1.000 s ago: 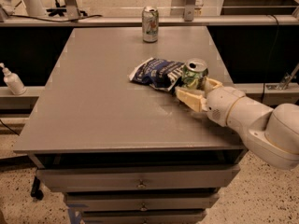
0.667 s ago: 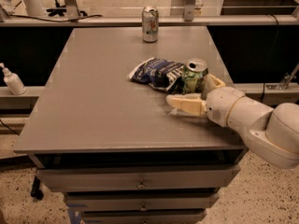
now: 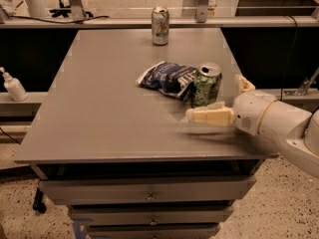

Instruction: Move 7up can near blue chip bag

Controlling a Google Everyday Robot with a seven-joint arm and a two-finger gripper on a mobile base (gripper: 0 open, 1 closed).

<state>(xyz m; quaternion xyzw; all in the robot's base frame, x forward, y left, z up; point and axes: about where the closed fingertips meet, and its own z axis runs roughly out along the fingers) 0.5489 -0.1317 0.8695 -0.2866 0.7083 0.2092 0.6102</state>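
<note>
Gripper (image 3: 220,101) is backing off 7up can (image 3: 206,85), wide open and empty; can is resting against bag (image 3: 166,77), task looking done

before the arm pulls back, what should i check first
1. Green aluminium 7up can stands upright on the grey metal table: ok.
2. The can sits right beside the crumpled dark blue foil chip bag: ok.
3. End effector is open at the table's right side, not clamped on the can: ok.
4. Near finger is clear of the can's base: cannot tell; it lies just in front of it.
5. Silver-white drink can at the far edge is away from the arm: ok.
</note>
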